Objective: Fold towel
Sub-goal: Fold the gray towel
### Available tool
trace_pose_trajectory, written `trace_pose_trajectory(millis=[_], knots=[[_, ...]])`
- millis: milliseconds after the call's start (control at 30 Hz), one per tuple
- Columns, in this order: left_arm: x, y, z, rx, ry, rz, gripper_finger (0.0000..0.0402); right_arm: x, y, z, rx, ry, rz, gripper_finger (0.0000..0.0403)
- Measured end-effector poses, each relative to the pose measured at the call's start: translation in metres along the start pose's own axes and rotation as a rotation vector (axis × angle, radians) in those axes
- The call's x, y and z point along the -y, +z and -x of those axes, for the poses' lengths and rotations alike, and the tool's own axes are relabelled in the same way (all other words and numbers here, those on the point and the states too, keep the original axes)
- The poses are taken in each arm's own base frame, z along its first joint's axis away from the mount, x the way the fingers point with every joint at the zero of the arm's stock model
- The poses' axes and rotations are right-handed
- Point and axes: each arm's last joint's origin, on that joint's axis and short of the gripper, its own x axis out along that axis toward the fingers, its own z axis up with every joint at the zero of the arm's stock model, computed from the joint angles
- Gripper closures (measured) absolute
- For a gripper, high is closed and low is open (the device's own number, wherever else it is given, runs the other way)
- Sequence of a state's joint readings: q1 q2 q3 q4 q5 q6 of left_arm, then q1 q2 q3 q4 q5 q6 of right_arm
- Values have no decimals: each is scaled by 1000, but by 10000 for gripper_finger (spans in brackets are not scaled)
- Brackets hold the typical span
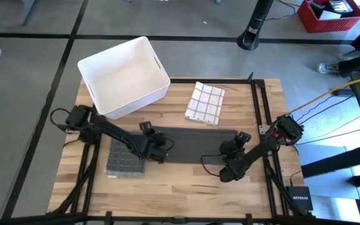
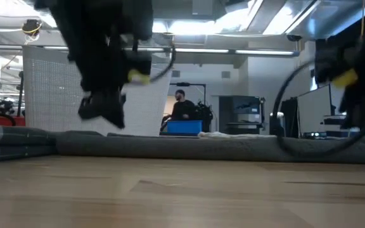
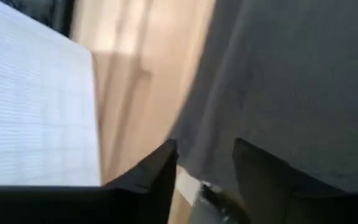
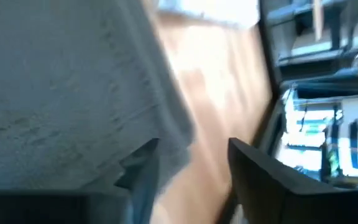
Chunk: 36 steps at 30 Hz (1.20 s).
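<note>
Both arms hide the grey towel's [image 1: 192, 145] ends.

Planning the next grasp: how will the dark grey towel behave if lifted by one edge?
The dark grey towel lies flat as a long strip on the table, so it is probably floppy and would sag. In the right wrist view its edge looks soft and thick, so it likely grips without slipping. It seems light.
</note>
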<state>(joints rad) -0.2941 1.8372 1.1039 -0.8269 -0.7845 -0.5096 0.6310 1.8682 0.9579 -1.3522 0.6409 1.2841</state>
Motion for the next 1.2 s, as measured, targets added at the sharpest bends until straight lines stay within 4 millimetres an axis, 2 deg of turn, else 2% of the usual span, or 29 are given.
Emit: trace_pose_trajectory(millis=[133,267,333,433,500,633,767,867,1000,1067,1200], knots=[[-15,11,18,70,-6,14,220,19,13,25,115,9,-12,175],[-18,17,26,116,-107,44,211,31,22,38,248,148,-111,161],[-12,17,21,110,-261,32,212,28,25,36,296,247,-119,160],[1,10,8,76,-515,26,217,20,27,28,277,439,-76,160],[8,2,0,59,-597,37,219,12,26,19,250,560,-35,160],[11,-14,-9,11,-602,107,218,-1,18,4,173,730,50,159],[16,-25,-9,-38,-609,116,218,-1,8,-4,119,749,106,159],[17,-26,-5,-24,-615,102,218,1,6,-4,94,746,140,159],[12,-19,4,-4,-639,78,218,8,13,8,109,763,157,159],[7,-15,11,13,-653,69,218,16,21,21,141,805,121,159],[-7,10,33,203,-683,122,218,42,29,40,177,824,4,159]])
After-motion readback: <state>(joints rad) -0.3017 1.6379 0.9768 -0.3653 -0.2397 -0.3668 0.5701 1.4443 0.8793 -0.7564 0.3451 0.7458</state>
